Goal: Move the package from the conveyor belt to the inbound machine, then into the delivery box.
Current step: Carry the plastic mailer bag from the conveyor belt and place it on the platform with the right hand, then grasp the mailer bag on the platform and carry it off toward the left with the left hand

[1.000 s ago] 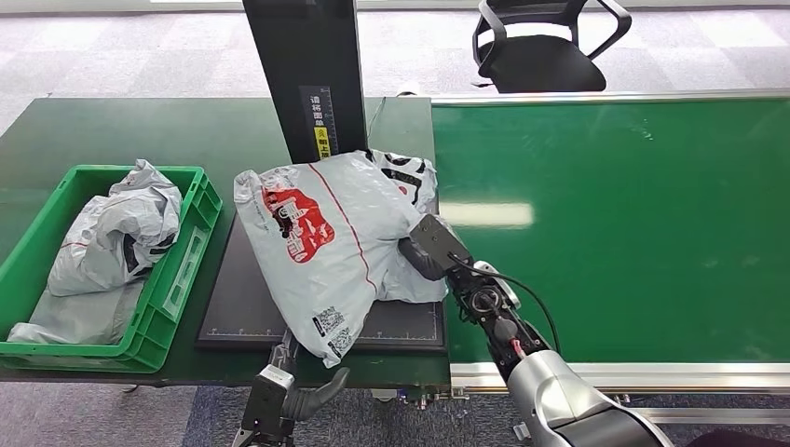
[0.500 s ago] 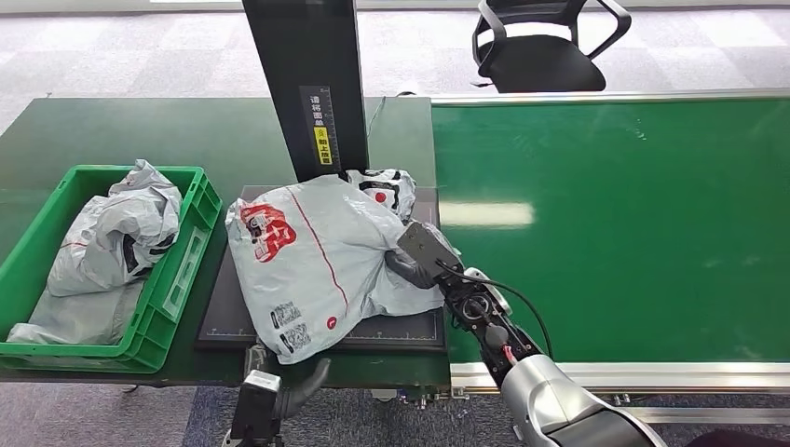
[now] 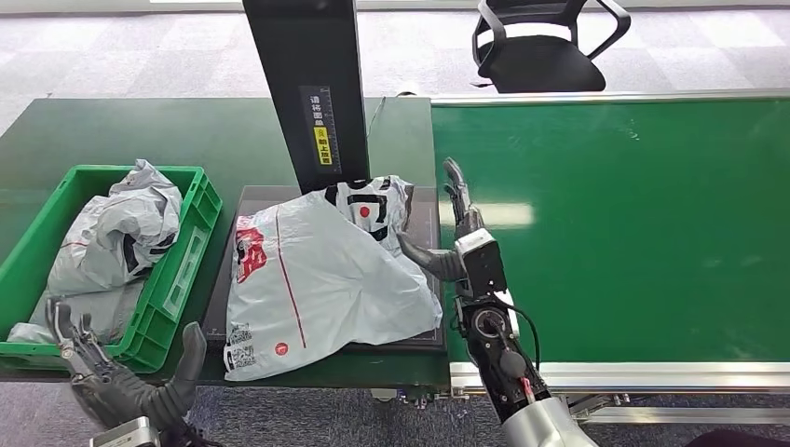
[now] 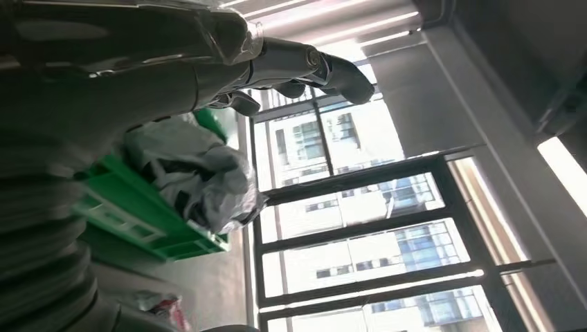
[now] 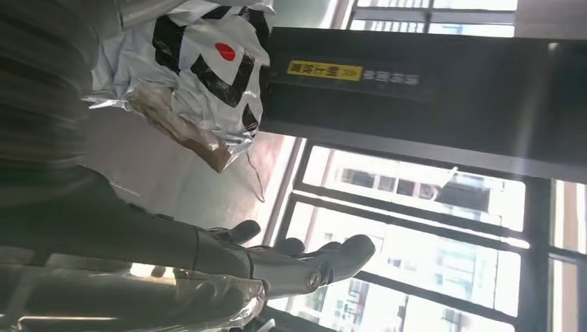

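Change: since half a second ago you see the right hand (image 3: 458,244) let go of the package (image 3: 312,279) and lift its fingers (image 3: 456,186) clear; the bag has settled flatter, and the left hand (image 3: 121,380) has come up by the table's front edge
Package: grey poly mailer with red print, lying on the inbound machine's black plate (image 3: 419,333) below the black post (image 3: 309,84), one corner hanging over the plate's front
Right hand: you find it empty, fingers apart, thumb near the bag's edge; touching or not, you cannot tell
Left hand: empty, fingers spread, below the green delivery box (image 3: 177,270)
Delivery box: already holds crumpled grey bags (image 3: 116,233)
Conveyor belt (image 3: 615,223): green, right of the plate
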Robot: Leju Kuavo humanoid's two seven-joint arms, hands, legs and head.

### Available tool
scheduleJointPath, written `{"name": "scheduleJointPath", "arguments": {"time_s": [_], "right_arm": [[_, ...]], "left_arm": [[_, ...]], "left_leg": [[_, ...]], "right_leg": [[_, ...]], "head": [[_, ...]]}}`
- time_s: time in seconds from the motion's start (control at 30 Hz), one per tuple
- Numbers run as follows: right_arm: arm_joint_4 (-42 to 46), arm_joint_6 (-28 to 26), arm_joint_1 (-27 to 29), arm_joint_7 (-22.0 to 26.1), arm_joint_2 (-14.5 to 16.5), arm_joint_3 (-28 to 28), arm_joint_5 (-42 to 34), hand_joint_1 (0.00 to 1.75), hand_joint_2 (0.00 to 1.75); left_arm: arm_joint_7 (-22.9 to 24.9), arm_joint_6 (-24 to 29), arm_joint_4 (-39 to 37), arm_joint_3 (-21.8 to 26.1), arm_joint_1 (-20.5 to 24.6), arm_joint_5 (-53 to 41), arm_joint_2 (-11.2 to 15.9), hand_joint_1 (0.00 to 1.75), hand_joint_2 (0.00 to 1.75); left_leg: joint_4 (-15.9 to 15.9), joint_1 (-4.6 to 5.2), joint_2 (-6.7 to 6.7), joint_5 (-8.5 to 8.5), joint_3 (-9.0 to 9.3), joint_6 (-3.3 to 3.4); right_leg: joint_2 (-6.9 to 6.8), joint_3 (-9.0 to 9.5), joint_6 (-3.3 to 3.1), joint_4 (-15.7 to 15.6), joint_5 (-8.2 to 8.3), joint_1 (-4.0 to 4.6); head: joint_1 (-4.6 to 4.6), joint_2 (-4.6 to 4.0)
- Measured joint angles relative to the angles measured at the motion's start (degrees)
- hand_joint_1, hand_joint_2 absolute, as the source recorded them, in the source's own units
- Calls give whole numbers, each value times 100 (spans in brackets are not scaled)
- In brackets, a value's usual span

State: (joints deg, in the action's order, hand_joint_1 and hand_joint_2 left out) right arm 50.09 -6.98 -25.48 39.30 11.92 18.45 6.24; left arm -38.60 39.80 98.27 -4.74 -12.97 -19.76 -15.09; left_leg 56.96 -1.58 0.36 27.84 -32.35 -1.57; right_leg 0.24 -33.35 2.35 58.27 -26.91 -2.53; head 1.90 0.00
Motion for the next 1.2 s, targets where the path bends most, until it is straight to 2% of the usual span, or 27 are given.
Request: {"name": "scheduleJointPath", "arguments": {"time_s": [0.13,0.27,0.37,0.5,0.67,0.8,1.0,1.2], "right_arm": [[936,-34,642,67,-8,15,-285,0,175],[1512,30,1026,72,-8,28,-428,0,175],[1778,134,1198,72,-3,18,-486,0,175],[2092,251,1441,72,-1,6,-564,0,175],[2220,445,1564,72,-3,-21,-660,0,175],[2227,566,1566,72,-2,-56,-716,0,175],[2200,708,1534,72,22,-99,-786,0,175],[2197,794,1557,72,48,-143,-823,0,175]], "left_arm": [[0,0,424,5,-59,-414,-4,0,175],[8,-2,747,97,-100,-874,-16,0,175],[63,-10,626,102,-76,-1717,-27,0,175],[743,-48,-297,-297,146,-3073,28,0,175],[2022,-196,-1390,-684,650,-4276,249,0,175],[2658,-370,-2209,-971,1036,-4915,397,0,175],[3110,-516,-3196,-1169,1528,-5264,459,0,175],[3132,-392,-4060,-1193,2041,-5044,409,0,175]], "left_leg": [[-1,0,2,1,-1,0],[-1,0,3,2,0,0],[0,1,2,2,4,0],[0,3,7,2,8,0],[0,2,11,1,11,0],[0,1,12,1,11,0],[1,2,9,1,6,0],[1,2,10,1,5,0]], "right_leg": [[1,0,1,0,-1,0],[3,-2,0,-1,-1,0],[2,0,0,-3,-1,-1],[5,3,-1,-3,1,-3],[9,0,-2,-3,3,-2],[10,0,-2,-2,3,-2],[10,-3,-2,-2,3,-2],[11,-3,-2,-2,4,-2]], "head": [[-1,0],[-1,0],[-2,0],[0,0],[-3,0],[-4,0],[-1,0],[-1,0]]}}
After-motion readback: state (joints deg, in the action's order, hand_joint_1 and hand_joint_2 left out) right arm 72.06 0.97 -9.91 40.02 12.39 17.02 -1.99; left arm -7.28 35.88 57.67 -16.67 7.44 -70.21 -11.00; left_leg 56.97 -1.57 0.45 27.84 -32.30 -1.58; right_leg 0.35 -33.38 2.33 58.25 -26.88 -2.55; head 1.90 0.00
